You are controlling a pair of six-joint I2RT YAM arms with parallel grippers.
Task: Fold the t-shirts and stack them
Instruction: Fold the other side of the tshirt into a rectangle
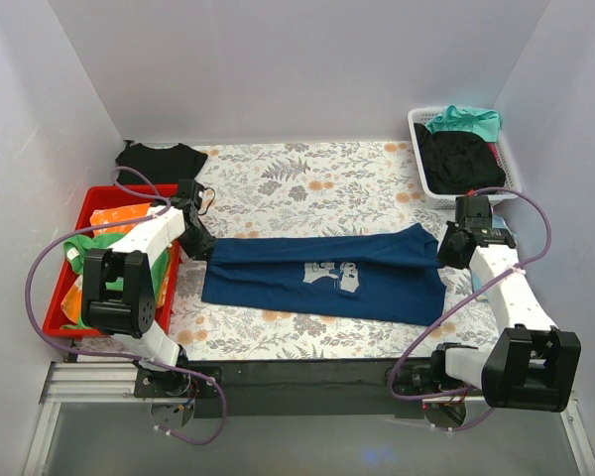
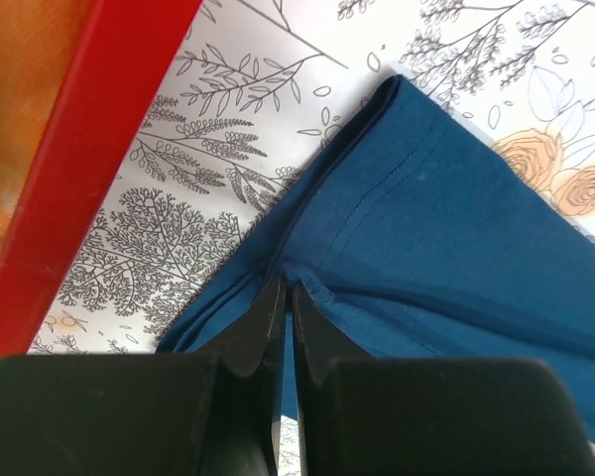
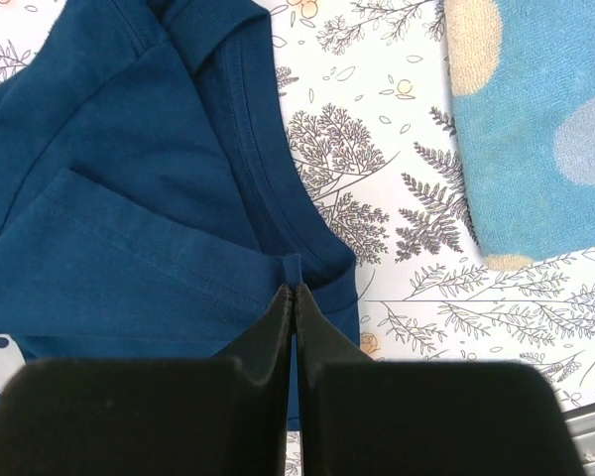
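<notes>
— Where the jaws meet the cloth, how does the navy blue cloth t-shirt (image 1: 322, 276) lie?

— Flat across the middle of the table (image 1: 307, 178), nearer its near edge, stretched between both arms. The left gripper (image 2: 286, 297) is pinched tight on a fold at the hem end, toward the left edge. The right gripper (image 3: 295, 297) is pinched tight on the cloth just beside the ribbed collar, toward the right edge.

— Any writing?

— A pale square print (image 1: 332, 275) on the chest, too small to read.

— And around it?

— The table top is white, printed with grey ferns and orange flowers, and white walls stand on three sides. A red plastic bin (image 1: 58, 302) of orange and green cloth stands at the left edge. A black t-shirt (image 1: 161, 159) lies at the far left corner. A white slatted basket (image 1: 417, 149) holding a black garment (image 1: 461, 159) and a teal garment (image 1: 466, 121) sits at the far right corner, and a blue spotted towel (image 3: 535, 119) at the right edge.
</notes>
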